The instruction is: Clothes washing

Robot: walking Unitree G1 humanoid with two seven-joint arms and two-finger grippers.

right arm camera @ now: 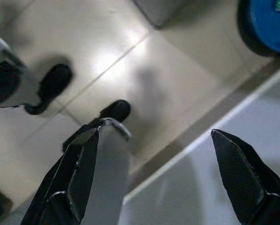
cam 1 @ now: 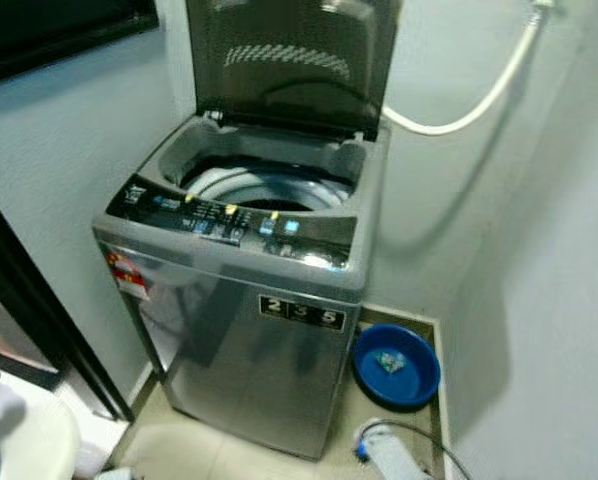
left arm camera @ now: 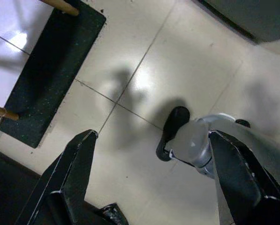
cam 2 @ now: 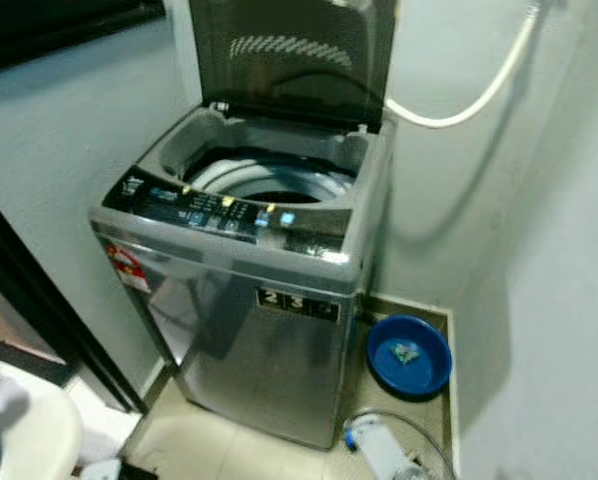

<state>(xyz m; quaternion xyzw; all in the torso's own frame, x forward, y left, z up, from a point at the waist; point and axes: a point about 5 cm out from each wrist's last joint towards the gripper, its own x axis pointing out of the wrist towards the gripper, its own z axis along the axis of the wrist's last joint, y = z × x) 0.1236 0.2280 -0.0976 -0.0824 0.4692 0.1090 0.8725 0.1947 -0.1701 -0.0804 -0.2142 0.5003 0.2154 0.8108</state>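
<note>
Washer (cam 1: 249, 300) at twelve o'clock, lid (cam 1: 291, 60) up, no clothes visible inside; loading looks still ahead. Left gripper (left arm camera: 149, 180) and right gripper (right arm camera: 151, 180) hang spread wide, empty

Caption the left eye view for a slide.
Top-load washer with lid raised, blue basin on the floor beside it, white hose along the wall.
</note>
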